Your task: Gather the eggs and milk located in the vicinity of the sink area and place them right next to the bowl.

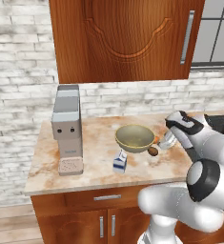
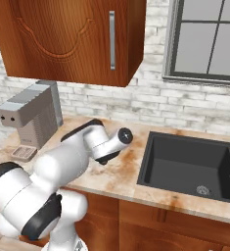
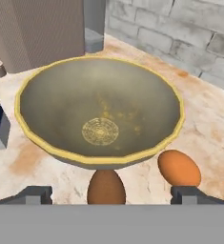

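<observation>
Wide apart and gripping nothing, the two dark finger tips of the white arm's claw [image 3: 111,195] hang low over the mottled tan stone counter [image 1: 94,167]. Well beyond the claw, past the bowl, stands the tall grey coffee machine [image 1: 67,128] against the whitewashed brick wall. Off behind the arm, well away from the claw, sits the large matte dark-grey sink basin [image 2: 192,166]. Directly ahead of the claw is the wide, shallow olive-tan bowl with its paler yellow rim [image 3: 101,112]. On the bowl's left side as seen from the claw, just beside it, stands the small white gable-top milk carton with blue markings [image 1: 119,162]. Between the finger tips lies the dark brown egg [image 3: 106,188], tucked against the bowl's underside. Just beside one finger tip rests the orange-brown egg [image 3: 178,167], also close to the bowl.
</observation>
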Robot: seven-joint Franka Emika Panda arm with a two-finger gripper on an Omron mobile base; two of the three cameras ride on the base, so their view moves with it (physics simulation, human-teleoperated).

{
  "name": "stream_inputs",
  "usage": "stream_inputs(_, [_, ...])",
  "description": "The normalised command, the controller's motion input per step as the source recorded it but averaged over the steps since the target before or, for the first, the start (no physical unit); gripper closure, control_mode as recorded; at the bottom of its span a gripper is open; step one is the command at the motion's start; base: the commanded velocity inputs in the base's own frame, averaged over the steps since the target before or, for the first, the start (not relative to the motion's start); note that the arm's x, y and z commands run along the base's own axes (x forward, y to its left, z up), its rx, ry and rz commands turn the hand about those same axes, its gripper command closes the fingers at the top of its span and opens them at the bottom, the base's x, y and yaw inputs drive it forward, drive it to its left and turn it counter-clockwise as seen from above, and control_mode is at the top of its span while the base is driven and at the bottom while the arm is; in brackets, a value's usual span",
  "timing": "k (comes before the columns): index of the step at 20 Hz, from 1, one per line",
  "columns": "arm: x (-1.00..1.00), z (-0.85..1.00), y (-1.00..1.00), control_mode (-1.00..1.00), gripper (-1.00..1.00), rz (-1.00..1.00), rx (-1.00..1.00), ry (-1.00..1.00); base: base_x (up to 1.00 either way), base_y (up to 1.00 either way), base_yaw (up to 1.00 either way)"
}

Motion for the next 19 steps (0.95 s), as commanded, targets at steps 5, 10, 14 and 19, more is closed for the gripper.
stream_inputs(5, [-0.30, 0.68, 0.00, -1.00, -1.00, -0.34, 0.12, 0.06, 0.00, 0.00, 0.00])
stream_inputs(10, [-0.26, 0.52, 0.04, -1.00, -1.00, -0.40, 0.08, 0.13, 0.00, 0.00, 0.00])
stream_inputs(14, [-0.28, 0.39, 0.09, -1.00, -1.00, -0.39, 0.06, 0.22, 0.00, 0.00, 0.00])
stream_inputs(19, [-0.37, 0.32, 0.06, -1.00, -1.00, -0.34, 0.08, 0.27, 0.00, 0.00, 0.00])
